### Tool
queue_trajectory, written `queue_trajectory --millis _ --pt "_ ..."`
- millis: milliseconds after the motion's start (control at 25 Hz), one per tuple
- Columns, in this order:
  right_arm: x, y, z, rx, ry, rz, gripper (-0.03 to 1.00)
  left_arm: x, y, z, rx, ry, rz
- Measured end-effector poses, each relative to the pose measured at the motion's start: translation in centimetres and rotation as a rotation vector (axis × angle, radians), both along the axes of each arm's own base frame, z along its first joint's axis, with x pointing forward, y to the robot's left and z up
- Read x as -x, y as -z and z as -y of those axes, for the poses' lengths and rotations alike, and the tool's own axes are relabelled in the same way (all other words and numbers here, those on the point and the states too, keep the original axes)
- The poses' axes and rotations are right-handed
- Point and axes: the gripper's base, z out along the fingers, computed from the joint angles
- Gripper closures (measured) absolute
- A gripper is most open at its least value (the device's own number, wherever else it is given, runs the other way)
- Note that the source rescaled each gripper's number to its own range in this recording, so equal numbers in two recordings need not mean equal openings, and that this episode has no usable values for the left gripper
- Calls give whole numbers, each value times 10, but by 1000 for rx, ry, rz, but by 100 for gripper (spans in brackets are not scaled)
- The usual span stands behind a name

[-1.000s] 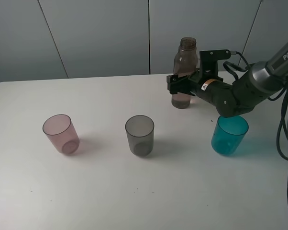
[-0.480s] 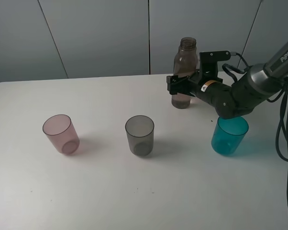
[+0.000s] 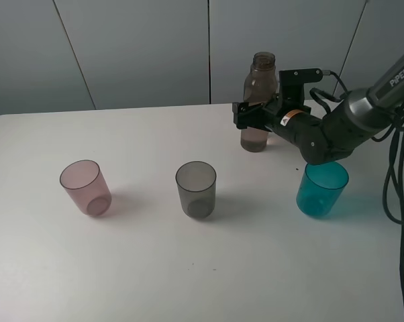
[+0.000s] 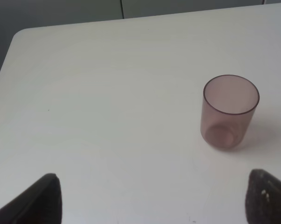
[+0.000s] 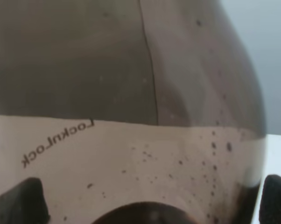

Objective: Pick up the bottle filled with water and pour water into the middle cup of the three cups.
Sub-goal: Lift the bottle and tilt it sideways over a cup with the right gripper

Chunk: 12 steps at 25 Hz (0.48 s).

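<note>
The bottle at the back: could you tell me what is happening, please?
The right gripper is at the bottle, jaws open either side; the bottle stands on the table, not yet lifted. The pink cup, grey cup and teal cup stand in a row. The left gripper hovers open near the pink cup.

"LocknLock" runs in small dark letters across the side of the bottle (image 5: 131, 154), and "PiPER" stands in white letters on the dark link of the right arm (image 3: 401, 75) at far right.
</note>
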Motion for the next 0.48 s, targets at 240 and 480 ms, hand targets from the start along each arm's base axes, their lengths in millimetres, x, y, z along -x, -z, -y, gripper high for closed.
queue_trajectory --millis 240,480 --pt "0 4 0 0 1 -4 -3 0 0 0 0 0 0" --pt "0 3 0 -4 1 8 2 0 0 0 0 0 0"
